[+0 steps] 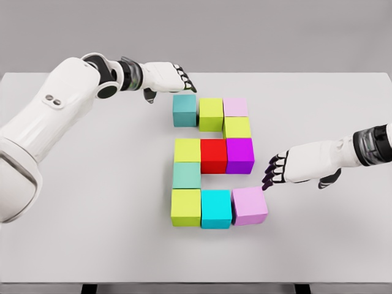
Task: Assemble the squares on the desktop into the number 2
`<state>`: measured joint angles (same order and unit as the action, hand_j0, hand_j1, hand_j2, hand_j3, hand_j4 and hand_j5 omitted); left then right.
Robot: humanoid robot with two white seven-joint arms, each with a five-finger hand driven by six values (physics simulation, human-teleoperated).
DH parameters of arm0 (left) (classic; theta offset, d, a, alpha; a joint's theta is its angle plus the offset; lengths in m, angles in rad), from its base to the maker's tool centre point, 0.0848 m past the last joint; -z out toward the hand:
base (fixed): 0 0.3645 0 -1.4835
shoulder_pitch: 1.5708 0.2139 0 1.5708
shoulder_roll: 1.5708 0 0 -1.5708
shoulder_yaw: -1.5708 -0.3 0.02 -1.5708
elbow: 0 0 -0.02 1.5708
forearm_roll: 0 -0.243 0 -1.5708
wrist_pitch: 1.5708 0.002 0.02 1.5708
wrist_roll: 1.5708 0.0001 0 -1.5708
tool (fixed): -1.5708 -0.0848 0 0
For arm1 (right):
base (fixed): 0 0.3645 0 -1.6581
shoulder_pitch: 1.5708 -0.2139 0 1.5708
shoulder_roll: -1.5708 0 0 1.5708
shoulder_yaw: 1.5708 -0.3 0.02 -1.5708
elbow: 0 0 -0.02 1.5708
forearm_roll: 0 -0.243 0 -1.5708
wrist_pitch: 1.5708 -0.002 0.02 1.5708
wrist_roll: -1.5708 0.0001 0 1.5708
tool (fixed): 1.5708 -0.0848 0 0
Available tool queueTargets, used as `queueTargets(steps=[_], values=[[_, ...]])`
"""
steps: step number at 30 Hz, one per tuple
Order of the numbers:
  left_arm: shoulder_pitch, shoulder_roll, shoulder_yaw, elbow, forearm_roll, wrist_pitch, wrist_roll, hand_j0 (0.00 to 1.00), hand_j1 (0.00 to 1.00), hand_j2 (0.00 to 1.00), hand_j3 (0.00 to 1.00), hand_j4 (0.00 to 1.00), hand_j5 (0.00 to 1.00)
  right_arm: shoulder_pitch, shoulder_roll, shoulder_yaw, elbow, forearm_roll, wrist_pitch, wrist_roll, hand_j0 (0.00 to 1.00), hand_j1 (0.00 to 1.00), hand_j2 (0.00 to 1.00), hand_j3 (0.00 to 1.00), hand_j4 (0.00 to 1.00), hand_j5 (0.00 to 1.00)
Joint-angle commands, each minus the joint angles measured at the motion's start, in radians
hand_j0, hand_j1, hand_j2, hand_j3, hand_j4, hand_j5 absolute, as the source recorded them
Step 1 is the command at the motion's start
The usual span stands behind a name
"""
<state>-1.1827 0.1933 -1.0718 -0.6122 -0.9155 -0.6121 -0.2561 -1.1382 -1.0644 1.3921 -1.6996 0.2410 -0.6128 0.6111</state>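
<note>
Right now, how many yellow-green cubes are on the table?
4: one top row middle, one below the pale pink cube, one left of the red cube, one bottom left. None look hidden.

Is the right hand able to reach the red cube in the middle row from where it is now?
Probably not from the side: the purple cube stands between the right hand and the red cube. From above, its top looks free.

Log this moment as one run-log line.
left hand: open, by teal cube | right hand: open, fingertips at pink cube | cubes: 2 shape, bottom-right cube askew
</note>
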Motion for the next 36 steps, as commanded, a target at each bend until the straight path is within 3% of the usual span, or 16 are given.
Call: queueTargets(steps=[1, 10, 19, 25, 30, 36], values=[[0.000, -0.005, 0.003, 0.000, -0.005, 0.001, -0.005, 1.00, 1.00, 1.00, 1.00, 1.00, 1.00, 0.000, 0.000, -0.001, -0.002, -0.005, 0.002, 0.000, 1.00, 1.00, 1.00, 1.00, 1.00, 1.00], [0.008, -0.002, 0.001, -0.001, -0.008, 0.001, -0.006, 1.00, 1.00, 1.00, 1.00, 1.00, 1.00, 0.000, -0.008, -0.001, -0.031, -0.003, 0.002, 0.000, 1.00, 1.00, 1.00, 1.00, 1.00, 1.00], [0.011, 0.005, -0.010, -0.006, -0.006, 0.001, -0.005, 1.00, 1.00, 1.00, 1.00, 1.00, 1.00, 0.000, -0.017, -0.002, -0.009, -0.003, 0.002, 0.000, 1.00, 1.00, 1.00, 1.00, 1.00, 1.00], [0.011, 0.009, -0.014, -0.011, -0.006, 0.001, -0.006, 1.00, 1.00, 1.00, 1.00, 1.00, 1.00, 0.015, -0.098, 0.010, -0.063, -0.008, 0.002, 0.000, 1.00, 1.00, 1.00, 1.00, 1.00, 1.00], [0.011, 0.023, -0.014, -0.014, -0.002, 0.001, -0.005, 1.00, 1.00, 1.00, 1.00, 1.00, 1.00, 0.037, -0.123, 0.010, -0.066, -0.038, 0.002, 0.000, 1.00, 1.00, 1.00, 1.00, 1.00, 1.00], [0.011, 0.043, -0.019, -0.034, 0.004, 0.001, -0.005, 1.00, 1.00, 1.00, 1.00, 1.00, 1.00, 0.055, -0.131, 0.010, -0.066, -0.040, 0.002, -0.136, 1.00, 1.00, 1.00, 1.00, 1.00, 1.00]])
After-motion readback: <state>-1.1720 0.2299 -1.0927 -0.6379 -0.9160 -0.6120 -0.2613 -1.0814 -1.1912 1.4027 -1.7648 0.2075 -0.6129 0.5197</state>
